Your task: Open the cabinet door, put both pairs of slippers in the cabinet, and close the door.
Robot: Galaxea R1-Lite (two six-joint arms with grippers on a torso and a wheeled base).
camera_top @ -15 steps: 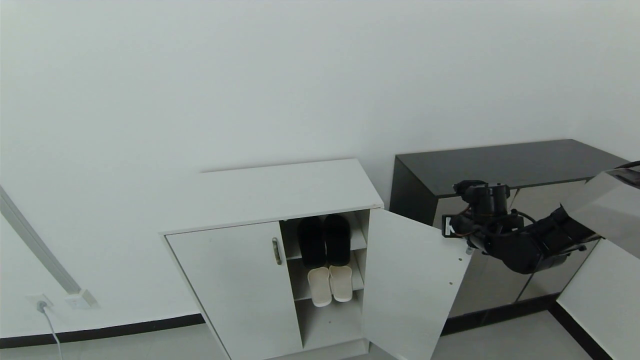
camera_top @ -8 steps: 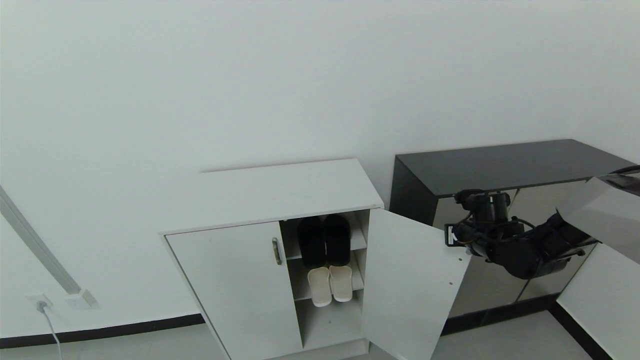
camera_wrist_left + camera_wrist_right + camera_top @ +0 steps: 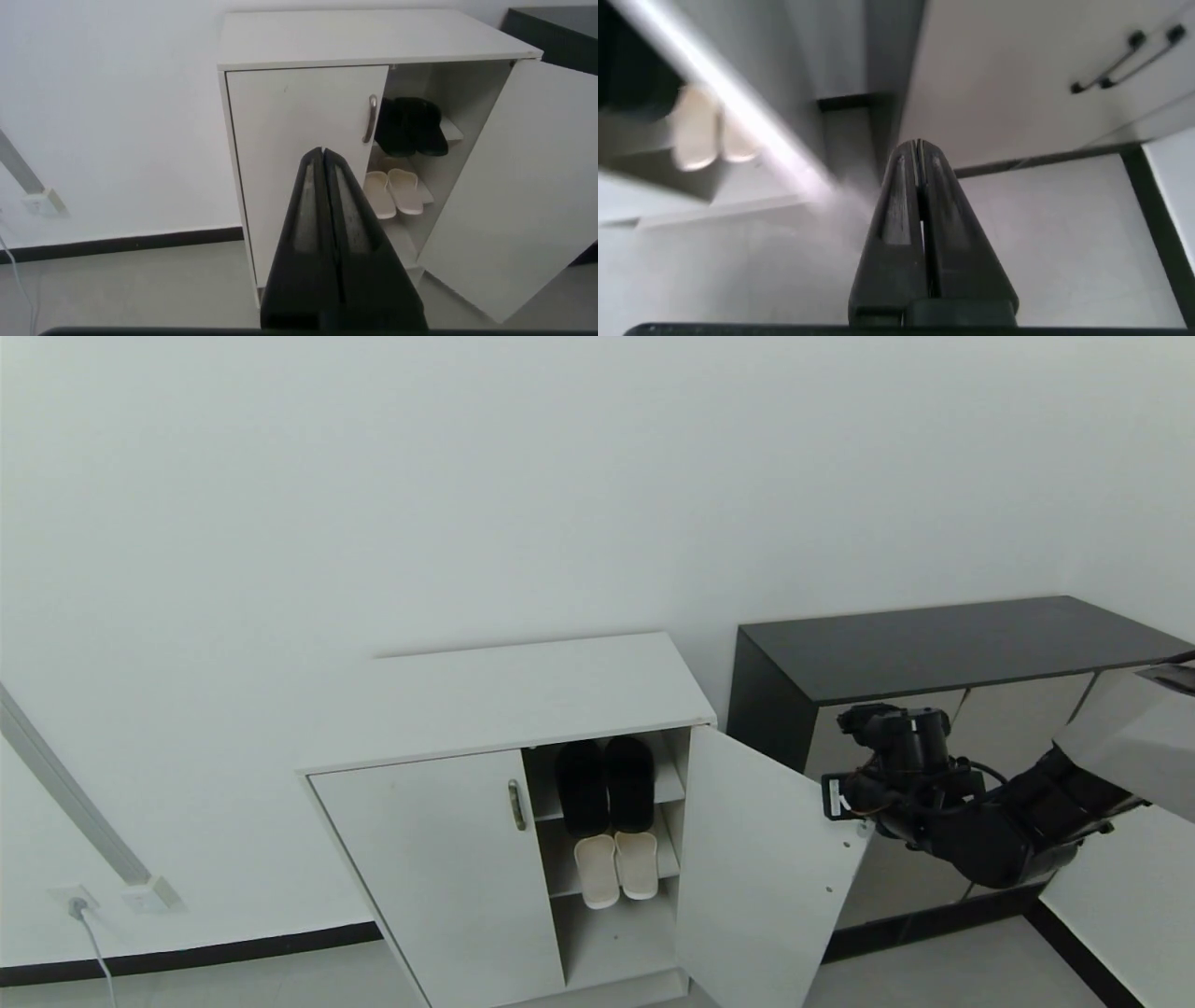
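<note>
Two slipper pairs: both inside the low white two-door cabinet (image 3: 523, 695), on the side behind the open door.
Black pair (image 3: 605, 784): side by side on the upper shelf, touching each other.
Cream pair (image 3: 616, 868): side by side on the shelf directly below the black pair, ends jutting a little past the shelf's front edge.
Right-side white cabinet door (image 3: 761, 868): swung wide open, inner face with small holes turned toward the head camera.
Left-side white cabinet door (image 3: 439, 868): closed, with a slim vertical metal handle (image 3: 516, 805) near its inner edge.
Right hand (image 3: 834, 798): at the upper part of the open door's free edge, on its outer side; fingers clenched flat together on nothing in the right wrist view; contact with the door not clear.
Left hand (image 3: 323, 157): clenched on nothing, fingers pressed together, held well back from the cabinet and pointing toward the closed door.
Black-topped sideboard with plain pale fronts (image 3: 934, 644): just beside the cabinet, behind the right arm.
</note>
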